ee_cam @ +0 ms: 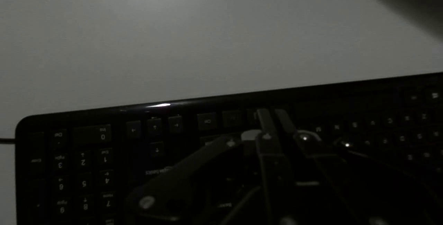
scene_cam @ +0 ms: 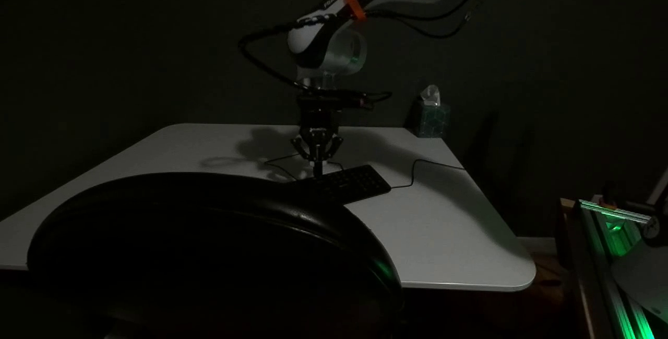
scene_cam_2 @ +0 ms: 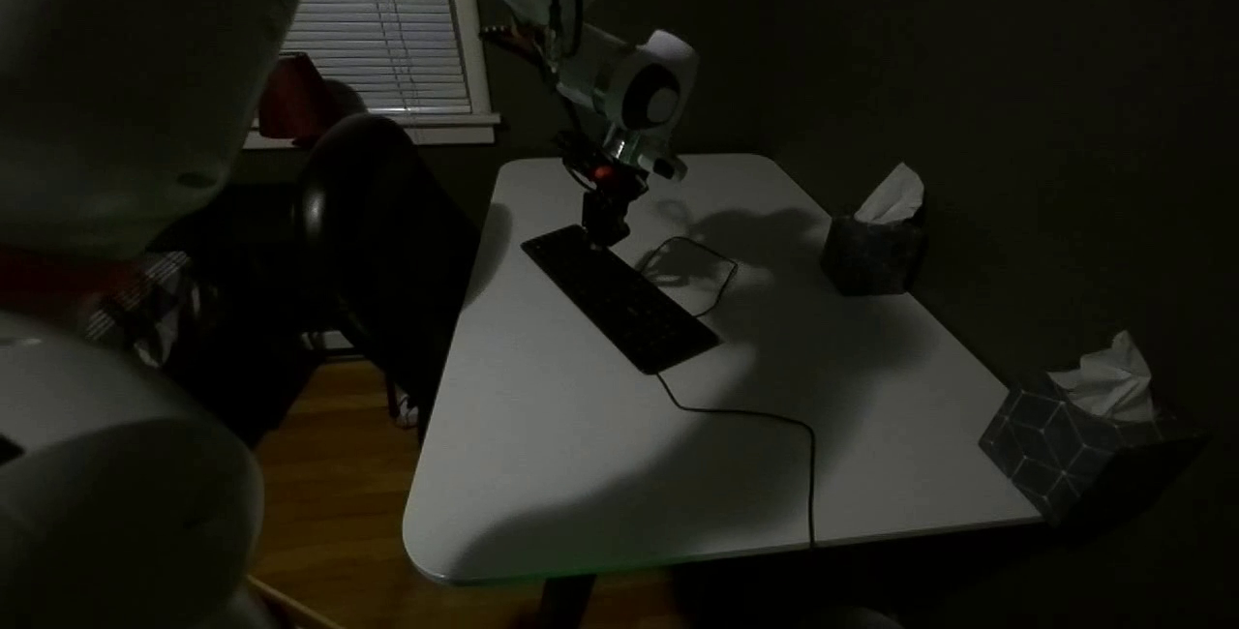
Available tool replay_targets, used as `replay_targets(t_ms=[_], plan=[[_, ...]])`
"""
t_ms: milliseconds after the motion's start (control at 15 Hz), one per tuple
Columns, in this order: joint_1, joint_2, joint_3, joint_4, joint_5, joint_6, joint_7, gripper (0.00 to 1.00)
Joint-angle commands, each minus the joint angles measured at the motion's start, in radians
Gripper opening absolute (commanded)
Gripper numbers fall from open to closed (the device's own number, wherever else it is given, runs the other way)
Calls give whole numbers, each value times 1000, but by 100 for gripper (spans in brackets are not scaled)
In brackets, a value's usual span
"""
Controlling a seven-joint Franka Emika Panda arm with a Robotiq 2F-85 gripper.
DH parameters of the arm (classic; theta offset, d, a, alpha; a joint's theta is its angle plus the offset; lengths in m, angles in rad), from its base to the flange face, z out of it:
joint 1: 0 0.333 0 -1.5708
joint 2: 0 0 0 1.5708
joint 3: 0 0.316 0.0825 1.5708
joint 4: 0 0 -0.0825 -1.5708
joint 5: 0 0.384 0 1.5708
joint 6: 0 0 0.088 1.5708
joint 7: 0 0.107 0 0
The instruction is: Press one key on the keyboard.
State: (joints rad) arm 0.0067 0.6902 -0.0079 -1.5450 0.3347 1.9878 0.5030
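Blk chair [scene_cam: 209,234] by wht tabletop [scene_cam: 449,247], dk wall [scene_cam: 156,57], window blinds [scene_cam_2: 387,48], clenched hand [scene_cam: 318,168] over kbd [scene_cam_2: 624,305], contact unclear

In an exterior view, the keyboard [scene_cam: 360,183] lies on the counter [scene_cam: 443,245], partly behind the chair [scene_cam: 209,240], with the fingers [scene_cam: 318,168] over it and a tissue box [scene_cam: 434,121] near the back right corner.

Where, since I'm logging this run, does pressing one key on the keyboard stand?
Looks done: the gripper, apparently shut, is over the keyboard. In hand: in the wrist view its fingertips overlap a bottom-row key, though contact or a pressed key can't be made out. Left, probably: the press itself, if not yet made, then lifting away, since both exterior views show the gripper low at the keyboard.
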Motion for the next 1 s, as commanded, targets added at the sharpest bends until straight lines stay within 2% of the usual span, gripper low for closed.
replay_targets(t_ms=[0, 267, 533, 667, 733, 800, 933], plan=[[45, -172, -23, -165, -80, 74, -72, 40], [62, -319, -25, -306, -188, 225, -140, 71], [50, -450, -16, -434, -230, 365, -181, 99], [48, -512, -17, -507, -252, 465, -205, 100], [43, -420, -10, -388, -228, 390, -183, 96], [42, -449, -9, -421, -234, 420, -189, 100], [40, -485, -9, -459, -239, 430, -194, 100]])
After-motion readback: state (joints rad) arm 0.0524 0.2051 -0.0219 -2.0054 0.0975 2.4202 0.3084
